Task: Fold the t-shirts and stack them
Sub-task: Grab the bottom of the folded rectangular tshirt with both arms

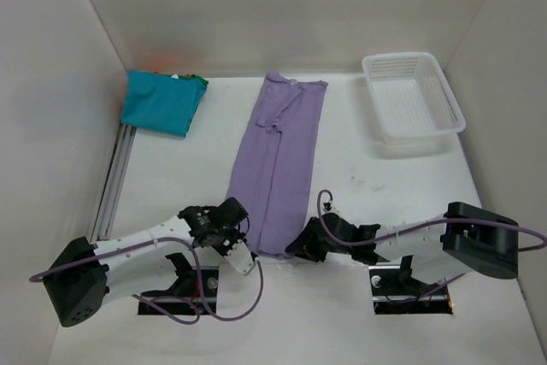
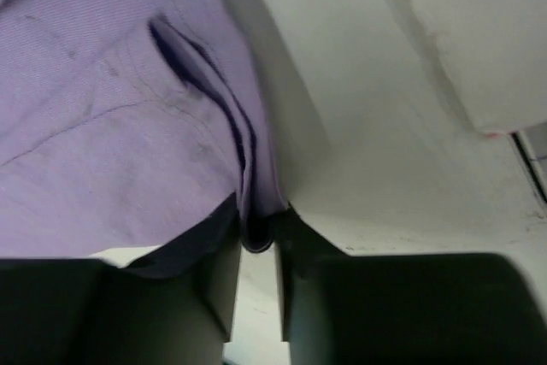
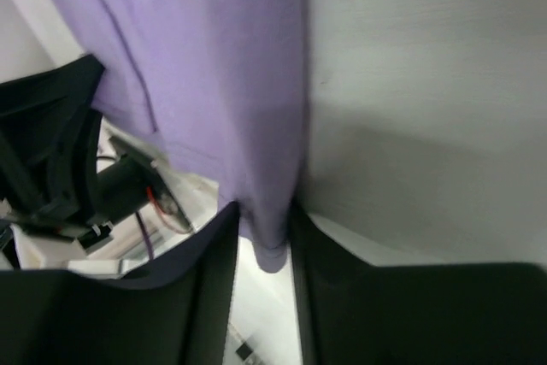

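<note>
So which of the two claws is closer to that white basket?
Right. The right gripper grips the near hem of the lavender t-shirt, nearer the bases and left of the white lattice basket; the left gripper grips the same hem farther left.

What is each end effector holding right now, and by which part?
Both grip the lavender shirt at its near edge: the left end effector pinches the left corner, the right end effector the right corner.

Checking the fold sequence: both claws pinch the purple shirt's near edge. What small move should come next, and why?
Probably raise the left claw and right claw together, carrying the near hem toward the collar: each is shut on a near corner of the lavender shirt, which lies as a long strip.
</note>
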Tool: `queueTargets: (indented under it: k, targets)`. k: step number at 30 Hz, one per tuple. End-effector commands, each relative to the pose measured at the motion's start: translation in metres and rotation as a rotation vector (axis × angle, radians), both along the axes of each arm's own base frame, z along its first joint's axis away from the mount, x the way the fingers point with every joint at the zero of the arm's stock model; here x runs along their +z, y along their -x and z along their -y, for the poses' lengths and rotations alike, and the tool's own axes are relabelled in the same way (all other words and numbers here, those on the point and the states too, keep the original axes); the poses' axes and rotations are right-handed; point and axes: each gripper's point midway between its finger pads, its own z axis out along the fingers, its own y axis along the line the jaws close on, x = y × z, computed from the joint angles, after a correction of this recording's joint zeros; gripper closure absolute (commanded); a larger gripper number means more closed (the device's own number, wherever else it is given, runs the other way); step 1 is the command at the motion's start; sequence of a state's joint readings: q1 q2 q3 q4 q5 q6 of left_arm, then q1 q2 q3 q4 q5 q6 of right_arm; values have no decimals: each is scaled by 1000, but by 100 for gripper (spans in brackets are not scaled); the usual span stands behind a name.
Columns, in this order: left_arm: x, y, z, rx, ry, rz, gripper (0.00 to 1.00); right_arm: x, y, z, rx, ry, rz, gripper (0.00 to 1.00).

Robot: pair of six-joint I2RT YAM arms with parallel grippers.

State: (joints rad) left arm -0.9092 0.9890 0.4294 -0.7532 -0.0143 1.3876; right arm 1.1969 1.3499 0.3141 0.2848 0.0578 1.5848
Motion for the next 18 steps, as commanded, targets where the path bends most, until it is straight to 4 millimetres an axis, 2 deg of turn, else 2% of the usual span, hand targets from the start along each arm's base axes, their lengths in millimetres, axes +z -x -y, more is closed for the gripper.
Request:
queueTargets:
  k: [1, 4, 6, 10, 11, 14, 18]
  targets:
    - [-6, 3, 9, 40, 43, -46, 87, -23, 14, 11, 69, 86, -34, 63]
    - [-2, 2, 10, 69, 59, -42, 91, -23, 19, 6, 97, 80, -56, 61]
    - [2, 1, 12, 89, 81, -34, 93, -24, 23, 4, 115, 82, -78, 64]
    - [16, -5, 15, 160, 137, -20, 98, -18, 26, 1, 125, 64, -90, 92]
    - [23, -9, 16, 191, 159, -19, 99, -10, 24, 0, 122, 49, -79, 97]
    - [51, -25, 26, 299, 254, -34, 100, 13, 16, -3, 114, 19, -42, 99]
    - [84, -63, 33, 433, 353, -36, 100, 53, -24, 0, 101, 31, 59, 98]
